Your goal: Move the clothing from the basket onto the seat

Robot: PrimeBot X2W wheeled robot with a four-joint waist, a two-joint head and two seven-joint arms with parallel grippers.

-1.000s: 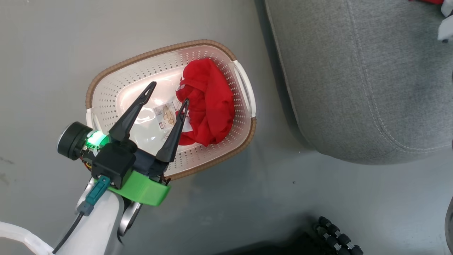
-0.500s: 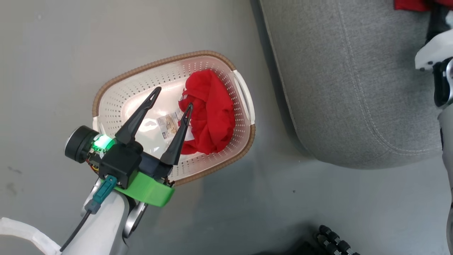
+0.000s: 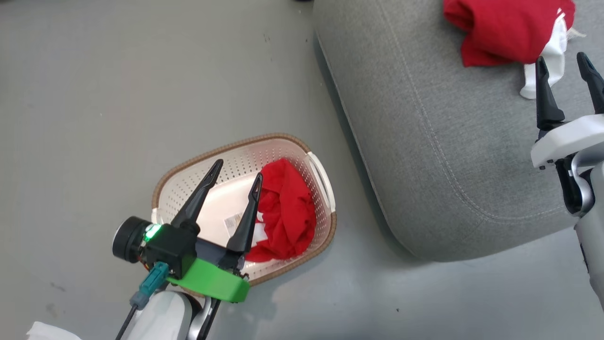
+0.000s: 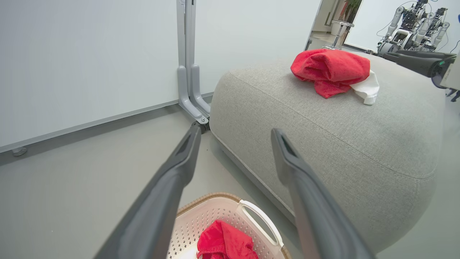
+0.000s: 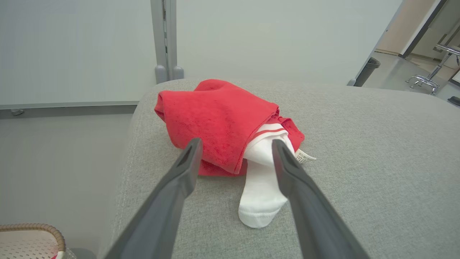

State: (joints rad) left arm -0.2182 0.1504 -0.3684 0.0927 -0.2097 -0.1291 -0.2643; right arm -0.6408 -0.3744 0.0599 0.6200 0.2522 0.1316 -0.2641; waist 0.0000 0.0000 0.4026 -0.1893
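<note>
- Left gripper [image 3: 239, 169], near left: fingers wide apart, empty, over the basket [image 3: 181, 186].
- Red garment [image 3: 288, 212] bunched in the basket's right half.
- Right gripper [image 3: 560, 57]: fingers apart too, empty, just short of the other garment [image 3: 500, 28], red and white, far right on the seat [image 3: 448, 141].

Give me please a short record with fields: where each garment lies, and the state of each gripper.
garment one: red and white, crumpled on the seat
garment two: red, bunched inside the basket, on the side toward the seat
left gripper: open, empty, above the basket
right gripper: open, empty, beside garment one
task left: garment two not yet moved
</note>
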